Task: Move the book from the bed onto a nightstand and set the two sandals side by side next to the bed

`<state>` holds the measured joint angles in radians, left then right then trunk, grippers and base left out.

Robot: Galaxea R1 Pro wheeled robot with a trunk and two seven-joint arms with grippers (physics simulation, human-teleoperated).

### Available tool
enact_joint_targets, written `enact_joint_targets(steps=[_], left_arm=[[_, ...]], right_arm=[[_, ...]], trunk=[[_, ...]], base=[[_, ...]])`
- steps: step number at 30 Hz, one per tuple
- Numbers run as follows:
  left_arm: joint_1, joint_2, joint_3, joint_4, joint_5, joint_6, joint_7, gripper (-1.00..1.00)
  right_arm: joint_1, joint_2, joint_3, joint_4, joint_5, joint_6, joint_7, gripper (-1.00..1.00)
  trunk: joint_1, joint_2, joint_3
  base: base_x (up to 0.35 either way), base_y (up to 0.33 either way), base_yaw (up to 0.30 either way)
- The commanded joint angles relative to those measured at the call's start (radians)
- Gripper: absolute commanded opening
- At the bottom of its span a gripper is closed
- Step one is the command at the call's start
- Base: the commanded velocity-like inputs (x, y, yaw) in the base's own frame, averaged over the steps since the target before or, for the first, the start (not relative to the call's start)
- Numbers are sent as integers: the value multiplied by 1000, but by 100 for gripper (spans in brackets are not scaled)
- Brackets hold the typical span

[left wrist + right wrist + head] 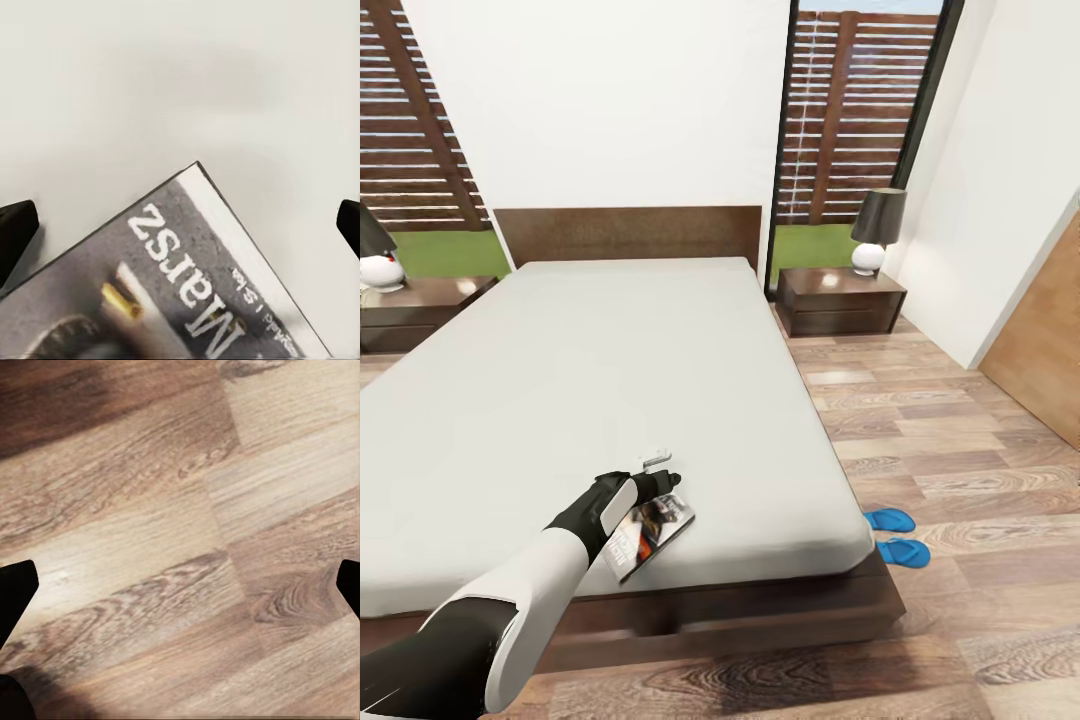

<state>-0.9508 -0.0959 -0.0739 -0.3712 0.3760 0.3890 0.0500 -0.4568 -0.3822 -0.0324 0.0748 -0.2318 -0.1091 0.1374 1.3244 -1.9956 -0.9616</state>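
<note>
The book (658, 527) lies flat on the bed (590, 380) close to its foot edge. My left gripper (660, 483) hovers just over the book's far end, open. In the left wrist view the book (172, 292) fills the lower part, with white lettering on its dark cover, and the two dark fingertips (16, 229) stand wide apart on either side. The two blue sandals (888, 519) (905, 551) lie side by side on the floor next to the bed's right foot corner. My right gripper (180, 585) is open over bare wood planks.
A nightstand (838, 300) with a dark-shaded lamp (875, 228) stands right of the headboard. A second nightstand (420, 308) with a lamp stands to the left. A wooden door panel (1045, 340) lines the right wall. Plank floor runs along the bed's right side.
</note>
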Motion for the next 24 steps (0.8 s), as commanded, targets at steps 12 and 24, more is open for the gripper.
enact_joint_targets(steps=[12,24], left_arm=[[0,1,-7,-2,9,4,5,100],[0,1,-7,-2,9,4,5,100]], right_arm=[[-2,0,-3,5,-7,-7,7,100],[-2,0,-3,5,-7,-7,7,100]], trunk=[[0,0,-1],[0,0,-1]], base=[[-42,0,0],[-1,0,0]])
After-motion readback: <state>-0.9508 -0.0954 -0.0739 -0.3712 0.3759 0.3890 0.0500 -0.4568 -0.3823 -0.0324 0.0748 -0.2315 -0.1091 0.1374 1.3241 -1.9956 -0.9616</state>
